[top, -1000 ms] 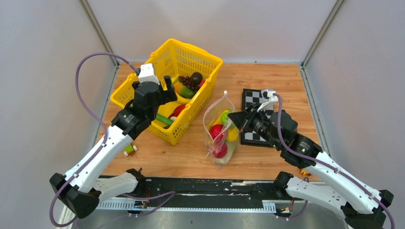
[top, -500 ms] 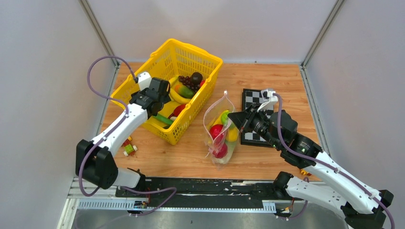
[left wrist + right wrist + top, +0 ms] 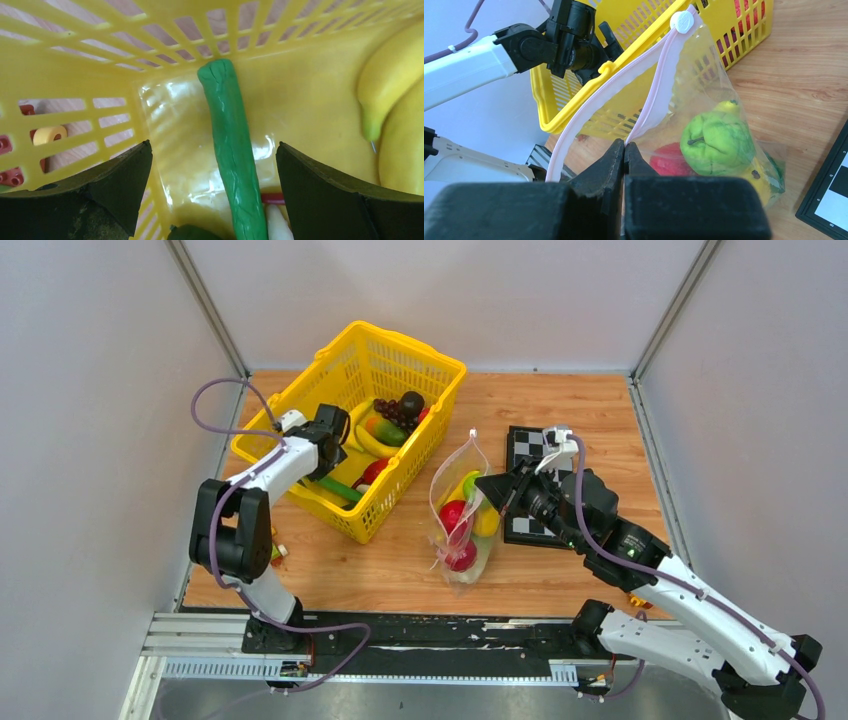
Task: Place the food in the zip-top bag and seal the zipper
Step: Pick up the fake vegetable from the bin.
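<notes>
Since the earlier frame the left gripper (image 3: 331, 430) has dropped lower into the yellow basket (image 3: 402, 344), and its arm is now folded upright at the lower left of the top view. The right arm has not shifted. The zip-top bag (image 3: 462, 518) stands mid-frame on the table (image 3: 560, 570), holding a green fruit (image 3: 716, 142) and a red fruit (image 3: 668, 162). The right gripper (image 3: 624, 149) is pinched tight on the zipper (image 3: 586, 110), and the bag's mouth gapes. The left jaws are spread wide either side of the green cucumber (image 3: 231, 150) without touching it, with bananas (image 3: 395, 70) at right.
</notes>
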